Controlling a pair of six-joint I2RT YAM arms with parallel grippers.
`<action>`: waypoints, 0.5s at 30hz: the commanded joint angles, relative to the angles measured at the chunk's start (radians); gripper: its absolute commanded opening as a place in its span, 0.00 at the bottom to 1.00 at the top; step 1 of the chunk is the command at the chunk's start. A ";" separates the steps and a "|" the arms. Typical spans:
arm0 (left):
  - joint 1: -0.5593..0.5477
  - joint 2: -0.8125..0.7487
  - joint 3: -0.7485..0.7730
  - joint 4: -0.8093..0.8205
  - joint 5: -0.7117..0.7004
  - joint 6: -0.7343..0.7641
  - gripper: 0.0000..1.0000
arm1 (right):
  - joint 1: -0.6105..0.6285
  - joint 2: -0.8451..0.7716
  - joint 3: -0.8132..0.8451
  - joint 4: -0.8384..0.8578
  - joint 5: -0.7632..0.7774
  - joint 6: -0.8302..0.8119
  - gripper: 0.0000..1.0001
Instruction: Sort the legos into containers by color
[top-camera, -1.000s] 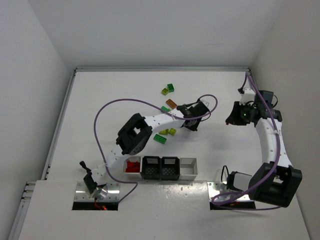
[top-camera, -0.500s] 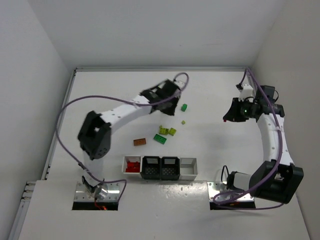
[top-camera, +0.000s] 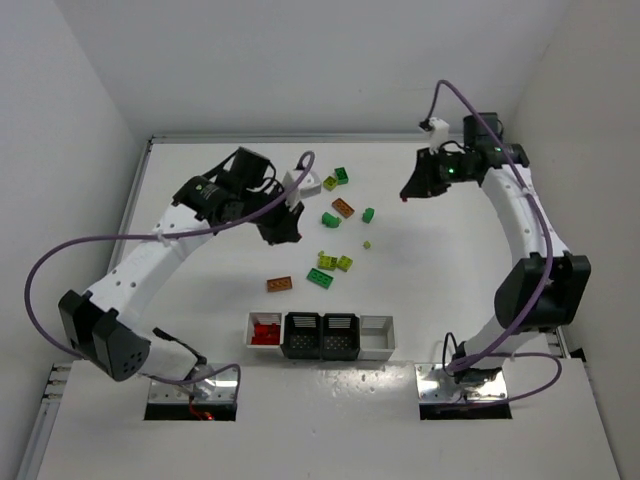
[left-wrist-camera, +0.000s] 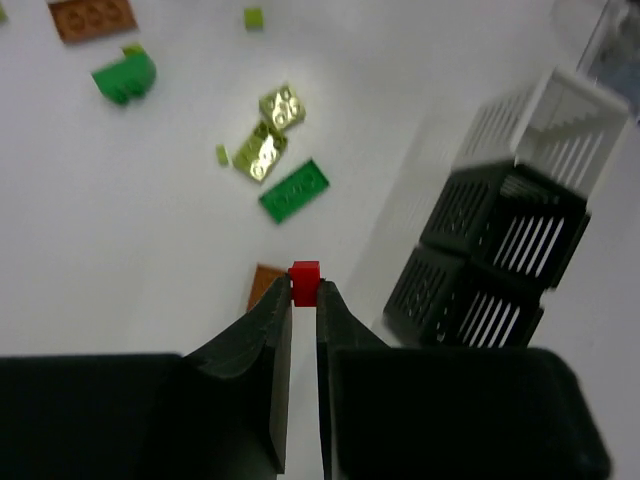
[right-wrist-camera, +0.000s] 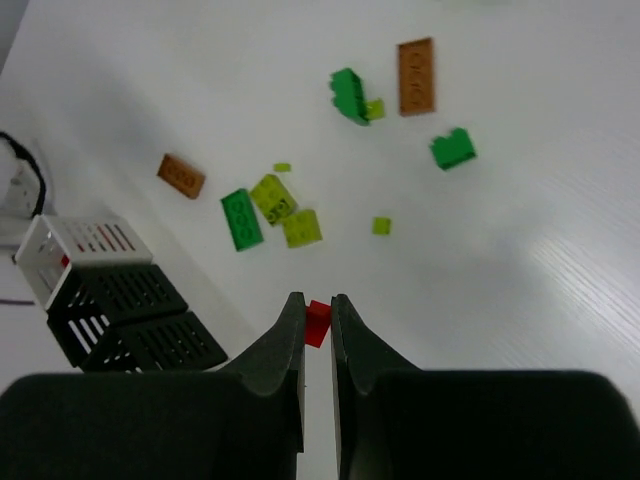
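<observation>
Status: left fingers (left-wrist-camera: 268, 345) are clamped on a red brick (left-wrist-camera: 304, 281), up off the tabletop (top-camera: 200, 290). Red bin (top-camera: 251, 331) is the left-end white one of the bins (top-camera: 340, 336). From your left fingers it lies back toward the arm bases, a touch left, fairly near. Right fingers (right-wrist-camera: 287, 345) pinch a second red brick (right-wrist-camera: 318, 323), well apart from that bin, out past the loose legos (top-camera: 320, 278) at far right. Left arm is nearer, so I'd have you drop that brick first.

Left wrist: brown brick (left-wrist-camera: 262, 284) half hidden behind left gripper (left-wrist-camera: 303, 292) pinching red brick (left-wrist-camera: 304, 276); another brown brick (left-wrist-camera: 92, 15) cut by top edge; bins (left-wrist-camera: 500, 230) blurred. Right wrist: right gripper (right-wrist-camera: 317, 300) fingers cover part of second red brick (right-wrist-camera: 318, 320).
</observation>
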 joint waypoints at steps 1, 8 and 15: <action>-0.007 -0.103 -0.072 -0.158 -0.037 0.208 0.03 | 0.120 0.055 0.074 0.024 -0.055 0.015 0.00; -0.016 -0.177 -0.174 -0.338 -0.028 0.384 0.05 | 0.294 0.178 0.156 0.119 -0.046 0.117 0.00; -0.119 -0.254 -0.262 -0.370 -0.028 0.463 0.07 | 0.383 0.227 0.168 0.153 -0.055 0.168 0.00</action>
